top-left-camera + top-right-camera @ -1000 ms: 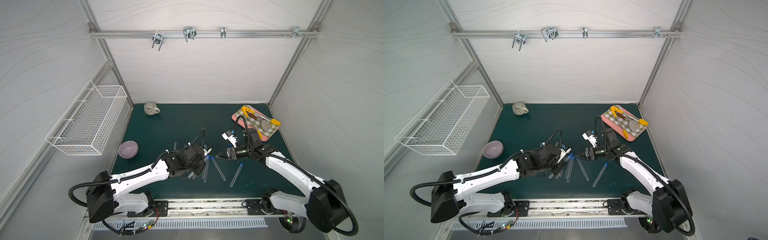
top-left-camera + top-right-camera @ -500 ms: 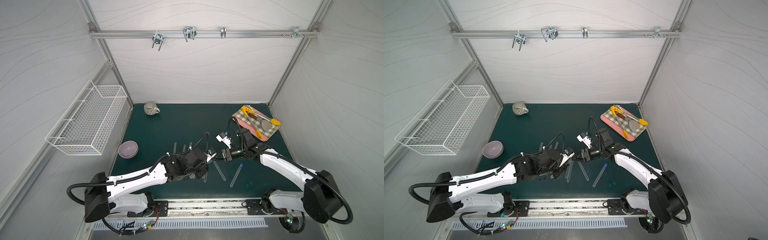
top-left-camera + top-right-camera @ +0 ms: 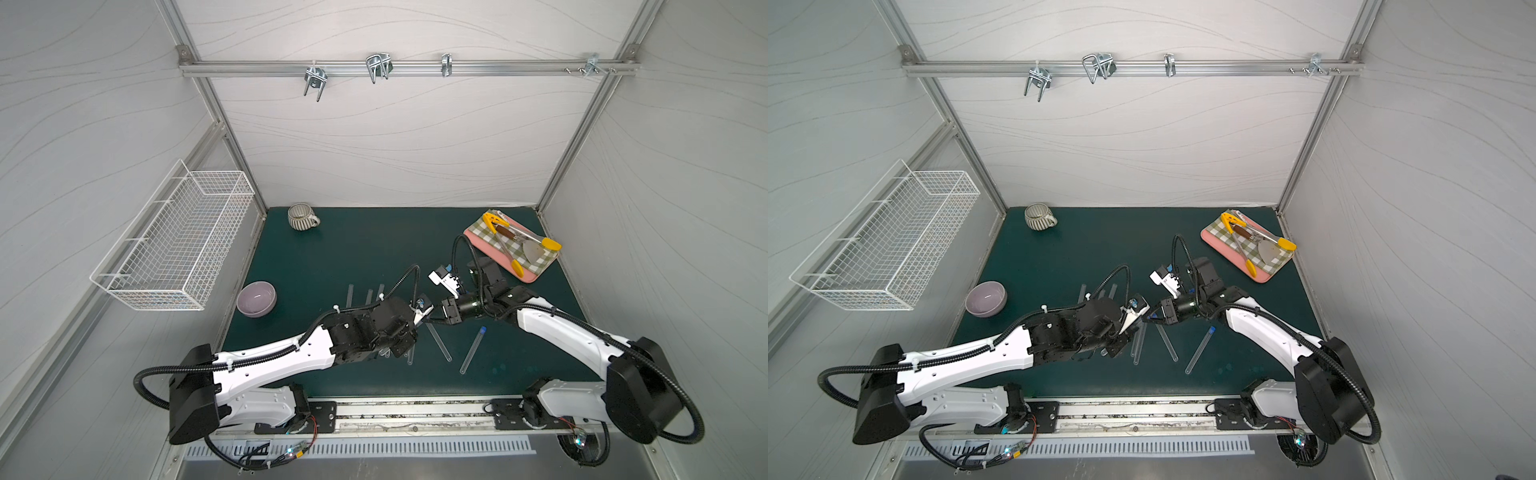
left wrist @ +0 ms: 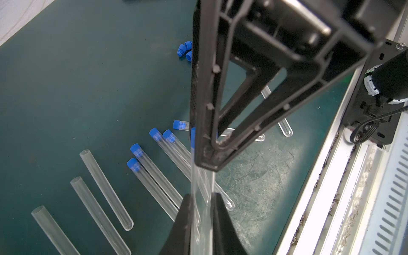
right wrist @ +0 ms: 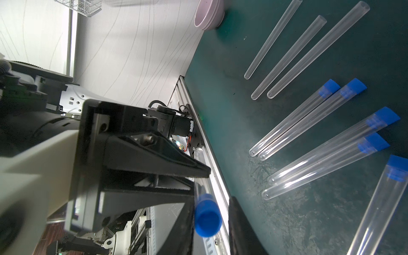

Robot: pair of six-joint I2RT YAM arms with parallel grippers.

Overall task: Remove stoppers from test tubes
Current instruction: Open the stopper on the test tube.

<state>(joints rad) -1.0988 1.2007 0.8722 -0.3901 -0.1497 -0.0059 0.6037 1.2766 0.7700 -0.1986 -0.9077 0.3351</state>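
Obscured items first. In both top views the spot where the two grippers meet is too small to read, and the left arm [image 3: 291, 357] covers most of the tubes lying on the desk [image 3: 332, 257]. In the left wrist view a black finger of the right gripper screens nearly all of the stopper, leaving only a blue sliver. It also cuts off a cluster of loose stoppers [image 4: 184, 49], so I cannot count them. In the right wrist view the nearest capped tube runs out of frame.

Grippers. The left gripper [image 4: 202, 198] is pressed tight on the held tube [image 4: 202, 223], pinching its clear body and carrying it above the desk, near the middle. The right gripper [image 5: 210, 198] stands narrowly spread astride the stopper [image 5: 207, 218] in that tube's mouth. One finger lies against it and a thin gap shows at the other, so I record no firm pinch.

Materials. The tubes are clear, thin-walled and round-bottomed. Six capped tubes [image 5: 293, 120] lie fanned out in the desk's front half, and three bare tubes [image 5: 288, 58] lie side by side nearer its middle. The stoppers are bright blue, matt and cylindrical. The gripper fingers are black open-truss plastic. The desk cover is dark green, scuffed pale near the front edge.
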